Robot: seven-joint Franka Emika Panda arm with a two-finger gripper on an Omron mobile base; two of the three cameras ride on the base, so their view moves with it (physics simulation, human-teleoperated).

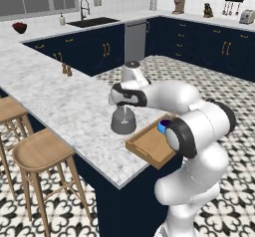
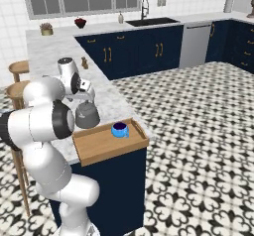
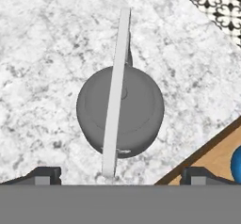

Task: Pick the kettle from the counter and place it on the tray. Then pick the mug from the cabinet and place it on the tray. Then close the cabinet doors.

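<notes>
I'm hanging right over the kettle (image 3: pixel 120 111), jaws spread wide and empty, one tip either side. It sits on the tabletop (image 3: pixel 47 53) just beside the tray (image 3: pixel 214 159), and its handle (image 3: pixel 116 96) runs straight away from me, squarely between my tips.

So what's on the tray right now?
Just the blue mug, on the tray near its right end. The kettle sits on the counter beside it.

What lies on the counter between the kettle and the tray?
Nothing: a short stretch of bare marble counter separates the kettle from the tray, seen in the hand view.
</notes>
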